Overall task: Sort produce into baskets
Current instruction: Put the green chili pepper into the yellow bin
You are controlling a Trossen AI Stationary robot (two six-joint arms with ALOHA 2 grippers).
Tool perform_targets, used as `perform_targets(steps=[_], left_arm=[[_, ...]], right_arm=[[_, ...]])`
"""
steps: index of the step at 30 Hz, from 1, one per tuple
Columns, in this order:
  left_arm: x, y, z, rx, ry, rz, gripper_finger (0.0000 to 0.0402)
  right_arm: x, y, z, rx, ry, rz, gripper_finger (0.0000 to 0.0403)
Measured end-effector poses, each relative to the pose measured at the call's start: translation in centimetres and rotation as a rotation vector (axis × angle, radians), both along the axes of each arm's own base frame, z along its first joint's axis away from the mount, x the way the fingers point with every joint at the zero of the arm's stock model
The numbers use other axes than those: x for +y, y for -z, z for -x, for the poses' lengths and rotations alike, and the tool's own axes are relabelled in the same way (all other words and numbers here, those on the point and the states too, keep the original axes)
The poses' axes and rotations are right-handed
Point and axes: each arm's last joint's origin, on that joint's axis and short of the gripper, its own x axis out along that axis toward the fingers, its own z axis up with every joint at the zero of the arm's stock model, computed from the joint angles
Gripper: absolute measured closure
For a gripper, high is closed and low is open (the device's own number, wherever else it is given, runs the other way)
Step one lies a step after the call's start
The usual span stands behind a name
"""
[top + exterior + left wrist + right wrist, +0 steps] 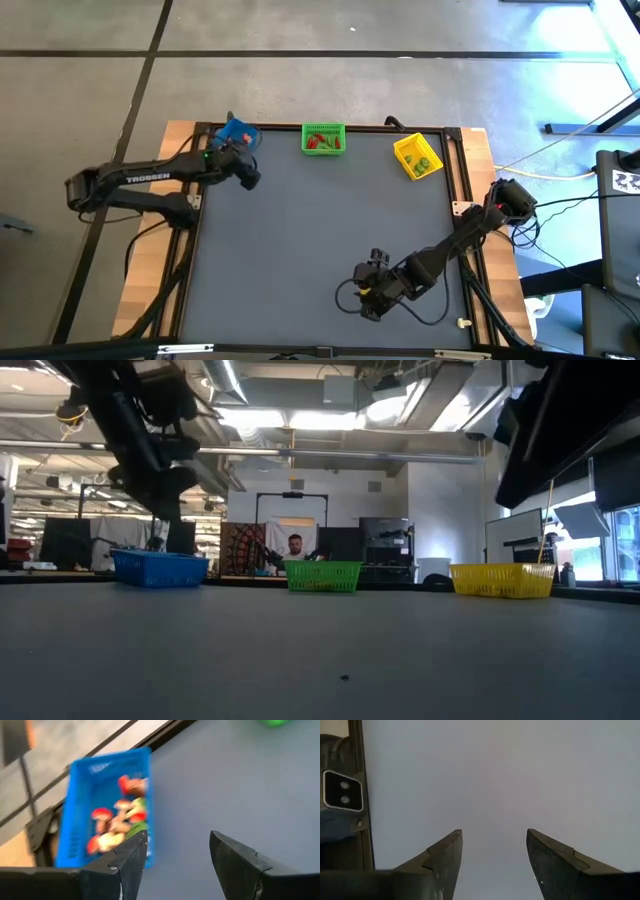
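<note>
Left hand (248,178) hangs beside the blue basket (238,132) at the worktop's (320,240) far left, fingers apart, empty. Green basket (323,139) sits far centre, long axis left-right; yellow basket (417,157) far right, skewed diagonally. Right hand (368,300) waits near right, fingers apart, empty.

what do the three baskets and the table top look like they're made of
Blue basket, green basket, yellow basket: likely moulded plastic, judging by the bright uniform colour and thin slatted walls. Table top: a dark matte mat or sheet, no glare; its edges look like black metal.
</note>
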Motion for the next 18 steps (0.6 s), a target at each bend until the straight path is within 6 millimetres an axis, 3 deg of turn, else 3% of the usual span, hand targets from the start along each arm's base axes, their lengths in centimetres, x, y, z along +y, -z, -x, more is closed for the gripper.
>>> perform_targets(steps=[12, 18], left_arm=[[5.4, 2.5, 2.1, 0.042, -0.194, 0.234, 0.0192], [7.7, 1.4, 2.5, 0.001, -0.217, 0.256, 0.0192]], right_arm=[[-0.1, 0.1, 0.1, 0.0, 0.003, 0.031, 0.0183], [-0.3, 0.1, 0.1, 0.001, -0.007, 0.06, 0.0183]])
